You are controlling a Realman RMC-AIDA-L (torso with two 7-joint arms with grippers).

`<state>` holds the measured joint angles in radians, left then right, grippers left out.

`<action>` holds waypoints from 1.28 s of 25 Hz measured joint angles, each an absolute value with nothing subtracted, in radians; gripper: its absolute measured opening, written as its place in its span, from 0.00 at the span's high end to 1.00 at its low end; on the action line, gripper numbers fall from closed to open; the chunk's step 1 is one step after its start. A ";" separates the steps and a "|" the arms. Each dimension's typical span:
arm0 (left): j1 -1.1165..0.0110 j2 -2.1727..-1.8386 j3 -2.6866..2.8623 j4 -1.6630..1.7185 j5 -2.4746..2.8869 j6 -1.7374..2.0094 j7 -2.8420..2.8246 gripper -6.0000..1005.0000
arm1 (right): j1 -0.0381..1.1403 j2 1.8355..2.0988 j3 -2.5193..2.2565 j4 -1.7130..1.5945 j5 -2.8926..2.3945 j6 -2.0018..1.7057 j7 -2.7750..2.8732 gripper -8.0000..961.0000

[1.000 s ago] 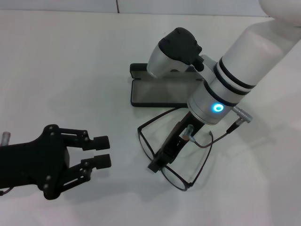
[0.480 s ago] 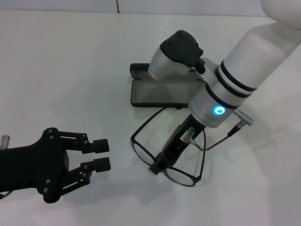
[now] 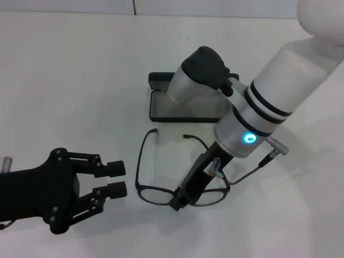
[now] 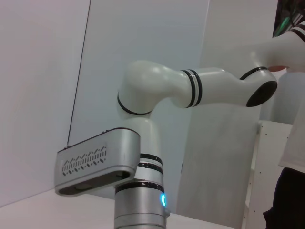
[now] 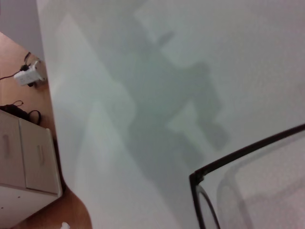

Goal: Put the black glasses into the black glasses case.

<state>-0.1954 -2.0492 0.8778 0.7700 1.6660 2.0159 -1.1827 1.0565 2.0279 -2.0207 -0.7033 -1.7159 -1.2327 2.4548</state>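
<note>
A white table [image 3: 70, 80] bears the black glasses case [image 3: 161, 105] and black glasses [image 3: 156, 191].

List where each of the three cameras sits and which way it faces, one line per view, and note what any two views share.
Head view: looks down on the white table; shows the black glasses, the black glasses case, the left gripper and the right gripper.
Left wrist view: faces sideways, showing the right arm, not its own fingers.
Right wrist view: looks down at the table and a frame corner.
Shared: head and right wrist views both show the glasses.
</note>
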 joint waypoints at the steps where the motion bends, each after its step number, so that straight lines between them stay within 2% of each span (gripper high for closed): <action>1: -0.195 -2.049 0.878 0.770 1.666 2.016 -1.183 0.72 | 1.049 2.028 -2.021 -0.715 -1.717 -1.232 2.455 0.76; 7: -0.188 -2.049 0.872 0.770 1.665 2.017 -1.183 0.72 | 0.997 2.028 -2.024 -0.780 -1.740 -1.231 2.455 0.79; 14: -0.187 -2.050 0.868 0.770 1.632 2.017 -1.183 0.72 | 0.875 2.025 -1.998 -0.925 -1.826 -1.239 2.455 0.84; 24: -0.209 -2.051 0.860 0.758 1.532 2.011 -1.183 0.72 | 0.639 2.021 -1.922 -1.255 -1.985 -1.302 2.412 0.85; 32: -0.278 -2.054 0.767 0.698 1.504 2.011 -1.189 0.75 | 0.446 2.020 -1.705 -1.442 -1.914 -1.428 2.138 0.87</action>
